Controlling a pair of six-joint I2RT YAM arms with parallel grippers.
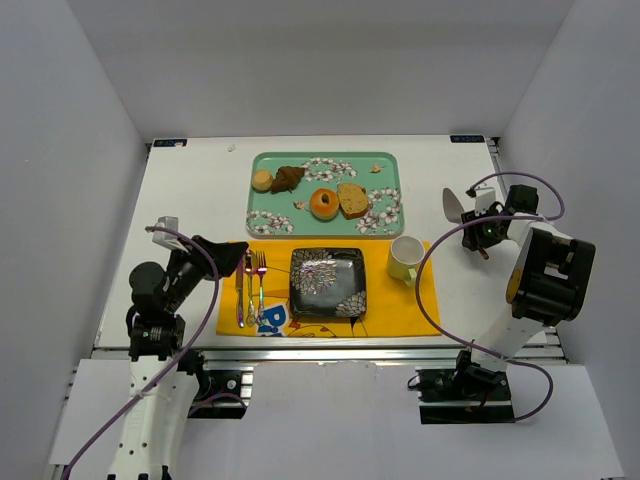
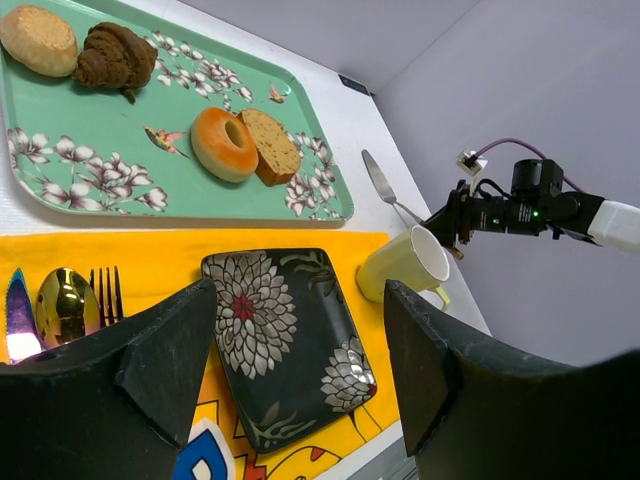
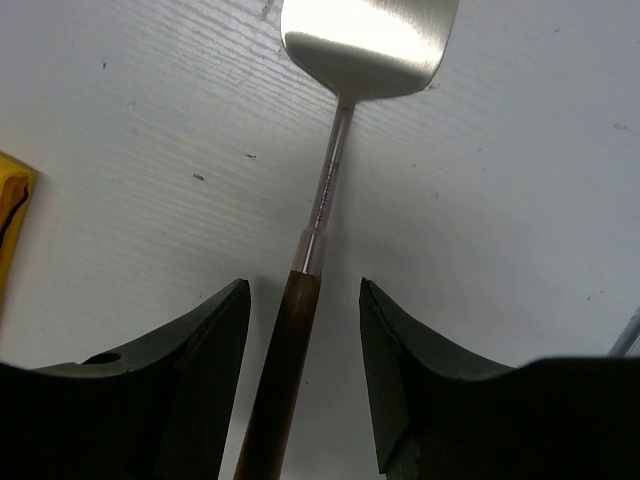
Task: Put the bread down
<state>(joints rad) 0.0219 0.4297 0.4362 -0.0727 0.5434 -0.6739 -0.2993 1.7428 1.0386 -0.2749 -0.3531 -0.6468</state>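
Item, the bread (image 1: 288, 178) (image 2: 115, 58): we record a dark brown, croissant-shaped pastry lying at the far left of a teal flowered tray (image 1: 285, 208) (image 2: 100, 140). No gripper touches it.

On the same tray we list:
- a pale round bun (image 1: 262, 180) (image 2: 38, 40), just left of the bread and touching it or nearly so
- a golden ring donut (image 1: 324, 203) (image 2: 223, 143), nearer the middle
- a tan slice (image 1: 351, 199) (image 2: 272, 145), against the donut's right side

In front of the tray we note a yellow placemat (image 1: 410, 305) (image 2: 150, 250). It carries:
- a black rectangular plate (image 1: 327, 283) (image 2: 285, 340) with a floral pattern, nothing on it
- a knife (image 1: 240, 285) (image 2: 20, 320), a spoon (image 1: 250, 280) (image 2: 65, 305) and a fork (image 1: 261, 280) (image 2: 105, 290), side by side left of the plate
- a pale yellow mug (image 1: 405, 258) (image 2: 405, 265), upright at the right

Left gripper (image 1: 235, 258) (image 2: 300, 300): we find its jaws spread with nothing between them. It is near the cutlery at the mat's left edge.

Right gripper (image 1: 476, 238) (image 3: 305, 290): we find it well right of the mat, low over the white counter (image 1: 200, 190). Its jaws are spread to either side of the wooden handle (image 3: 290, 350) of a metal spatula (image 1: 453, 205) (image 2: 380, 180) (image 3: 370, 40). Bare counter shows in the gap on each side of the handle, so we log no pinch. The spatula's blade points away, toward the far edge.
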